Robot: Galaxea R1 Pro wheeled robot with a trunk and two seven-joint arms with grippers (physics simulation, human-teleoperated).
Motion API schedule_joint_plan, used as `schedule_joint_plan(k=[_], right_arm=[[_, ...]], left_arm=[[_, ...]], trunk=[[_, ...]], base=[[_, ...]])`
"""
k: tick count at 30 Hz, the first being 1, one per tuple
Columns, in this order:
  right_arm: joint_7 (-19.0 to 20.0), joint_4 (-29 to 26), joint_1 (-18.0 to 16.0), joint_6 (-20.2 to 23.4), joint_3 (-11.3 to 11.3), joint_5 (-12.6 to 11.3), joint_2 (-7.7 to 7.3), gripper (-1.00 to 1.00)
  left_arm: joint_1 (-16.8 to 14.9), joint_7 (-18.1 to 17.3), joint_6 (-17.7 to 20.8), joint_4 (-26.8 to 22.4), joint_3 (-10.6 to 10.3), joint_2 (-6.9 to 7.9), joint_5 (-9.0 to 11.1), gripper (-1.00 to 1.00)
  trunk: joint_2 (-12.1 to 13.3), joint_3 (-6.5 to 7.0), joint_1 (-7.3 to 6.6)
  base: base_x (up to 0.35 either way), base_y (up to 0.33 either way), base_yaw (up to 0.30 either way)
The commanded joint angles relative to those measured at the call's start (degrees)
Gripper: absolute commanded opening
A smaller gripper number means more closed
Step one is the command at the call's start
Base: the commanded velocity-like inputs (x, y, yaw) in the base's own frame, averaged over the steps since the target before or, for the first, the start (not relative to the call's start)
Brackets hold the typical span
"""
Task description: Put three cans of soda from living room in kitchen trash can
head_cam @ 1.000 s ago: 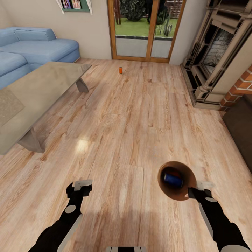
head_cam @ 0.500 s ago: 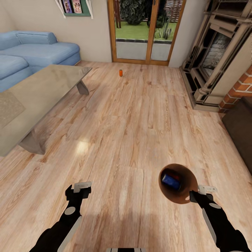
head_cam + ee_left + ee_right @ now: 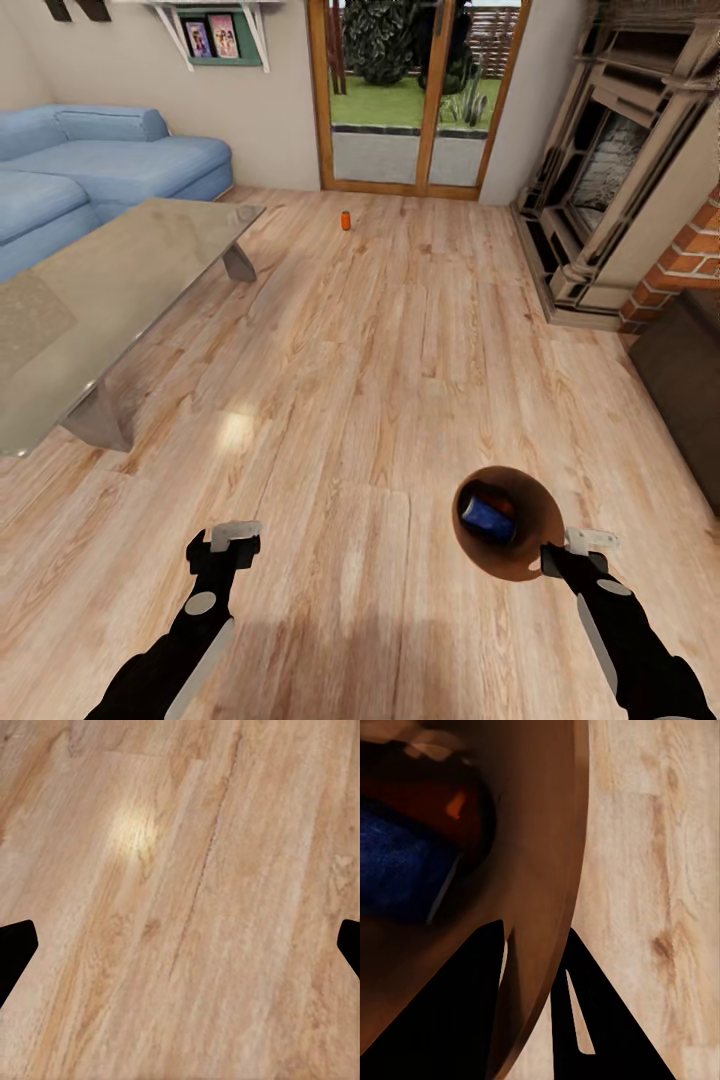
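Bare plank floor point(image 3: 400, 330) up to the orange can point(image 3: 346, 220); right gripper point(image 3: 534, 967) pinches the bin's rim point(image 3: 562, 907), left gripper point(image 3: 232, 541) spread wide, empty.

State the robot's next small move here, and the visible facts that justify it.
Probably drive forward toward the orange can standing on the floor near the glass doors. The right gripper holds the bin by its rim with the blue can inside; the left gripper is open, holding nothing.

Black arms with pale grey panels; black claws, black-tipped fingers point(image 3: 236, 529).
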Motion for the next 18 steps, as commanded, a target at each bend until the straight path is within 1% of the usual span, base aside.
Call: schedule_joint_plan(k=[1,18], right_arm=[[0.25,-0.04,-0.02,0.00,0.00,-0.15,0.00,-1.00],[0.23,-0.04,-0.02,0.00,0.00,-0.13,0.00,-1.00]], left_arm=[[0.00,0.01,0.00,0.01,0.00,0.00,0.01,1.00],[0.00,-0.04,0.05,0.03,0.00,0.00,0.07,1.00]], trunk=[[0.41,0.28,-0.23],[7.23,4.81,-3.96]], base=[[0.000,0.000,0.000],[0.000,0.000,0.000]])
